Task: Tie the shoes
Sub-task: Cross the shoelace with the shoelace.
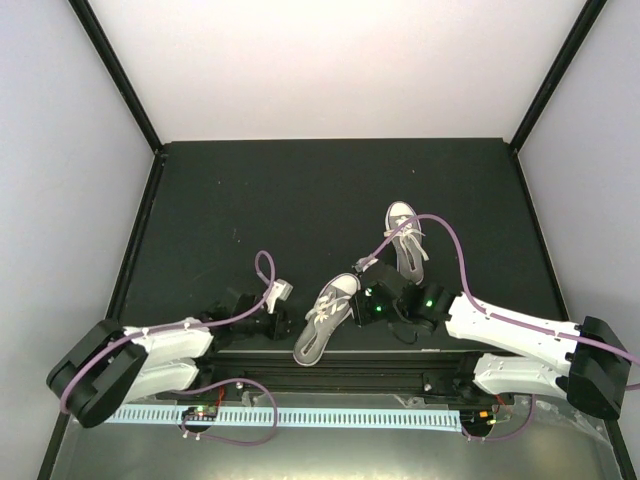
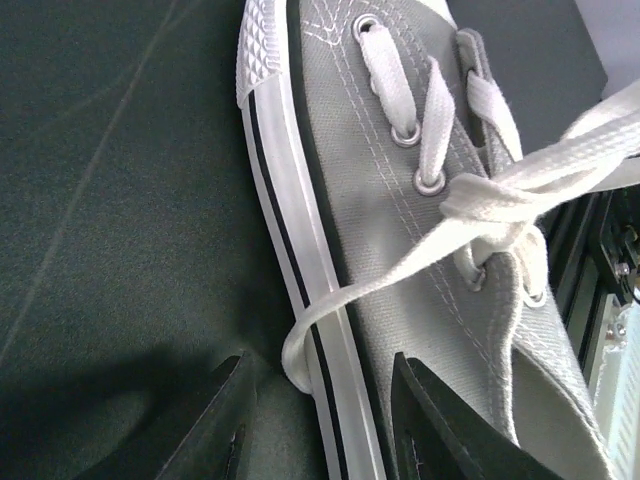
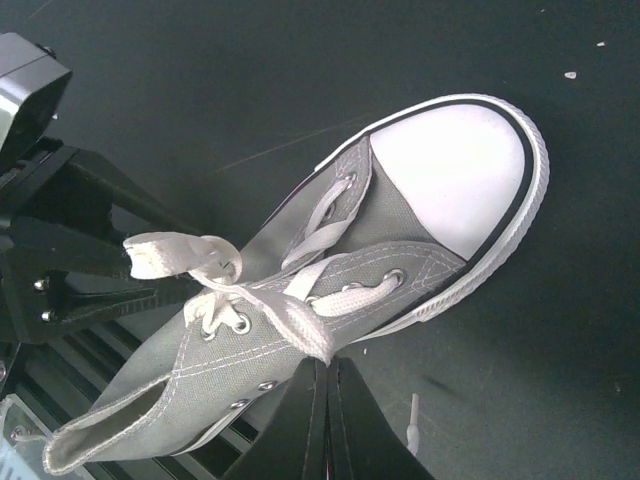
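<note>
So far, only the first stage shows on the near shoe (image 1: 328,318). Its white laces are crossed into a single flat knot (image 2: 480,200) over the upper eyelets, and no bow is formed. This shoe lies slantwise at the near edge of the table (image 1: 250,190), toe toward the back, heel hanging over that edge above the black rail (image 1: 380,365). The far shoe (image 1: 404,235) sits behind it toward the right edge, clear of both pincers. Its laces look loose, though the overhead view is too small to be sure. By my reading, loops, bow and tightening are all left on the near shoe, and the whole job on the other.

The left gripper (image 2: 320,420) has its jaws apart, straddling the white sole rim where the loose lace (image 2: 400,275) drapes over the side and curls onto the table; nothing is clamped. The right gripper (image 3: 325,400) has its jaws pressed together on the opposite flank, partway along the second lace (image 3: 300,328). Whether it pinches that strand I cannot tell.

Room is tight at the near edge, where both arms crowd the shoe. Toward the back and left edges the table lies bare, so drawing a lace outward there looks unhindered up to the white walls (image 1: 60,150).
</note>
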Controlling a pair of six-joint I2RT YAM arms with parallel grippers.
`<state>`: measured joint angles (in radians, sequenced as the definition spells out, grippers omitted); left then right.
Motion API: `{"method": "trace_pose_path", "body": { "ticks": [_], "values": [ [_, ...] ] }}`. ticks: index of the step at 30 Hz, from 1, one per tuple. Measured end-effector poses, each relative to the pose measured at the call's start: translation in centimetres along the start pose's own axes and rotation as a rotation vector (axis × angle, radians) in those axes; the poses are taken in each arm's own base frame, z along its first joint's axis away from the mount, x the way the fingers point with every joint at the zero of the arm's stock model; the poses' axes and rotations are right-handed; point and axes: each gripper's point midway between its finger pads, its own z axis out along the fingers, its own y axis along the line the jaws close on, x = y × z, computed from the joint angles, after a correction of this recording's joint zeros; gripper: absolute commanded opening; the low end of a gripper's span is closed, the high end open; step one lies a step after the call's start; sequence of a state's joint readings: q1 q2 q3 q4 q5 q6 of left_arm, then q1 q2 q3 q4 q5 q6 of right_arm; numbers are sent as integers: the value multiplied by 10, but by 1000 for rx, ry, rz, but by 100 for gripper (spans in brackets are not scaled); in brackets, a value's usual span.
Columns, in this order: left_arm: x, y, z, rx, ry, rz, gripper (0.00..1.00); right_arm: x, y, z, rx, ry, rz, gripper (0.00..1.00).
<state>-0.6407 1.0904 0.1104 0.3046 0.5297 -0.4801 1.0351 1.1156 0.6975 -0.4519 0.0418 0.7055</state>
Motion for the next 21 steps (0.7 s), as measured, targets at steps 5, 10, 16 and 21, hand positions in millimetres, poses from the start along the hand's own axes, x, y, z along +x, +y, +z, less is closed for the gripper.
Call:
{"method": "trace_pose_path", "body": {
  "ticks": [5, 10, 16, 21],
  "values": [
    [-3, -2, 11, 18, 33, 21, 36, 1, -1, 1, -2, 4, 3, 2],
    [-12, -8, 19, 40, 34, 61, 36, 1, 1, 1, -15, 6, 5, 2],
    [-14, -6, 24, 37, 42, 89, 18, 1, 3, 1, -23, 7, 9, 2],
    [-16, -7, 25, 41, 37, 107, 1, 2, 2, 3, -21, 10, 10, 2]
  ]
}}
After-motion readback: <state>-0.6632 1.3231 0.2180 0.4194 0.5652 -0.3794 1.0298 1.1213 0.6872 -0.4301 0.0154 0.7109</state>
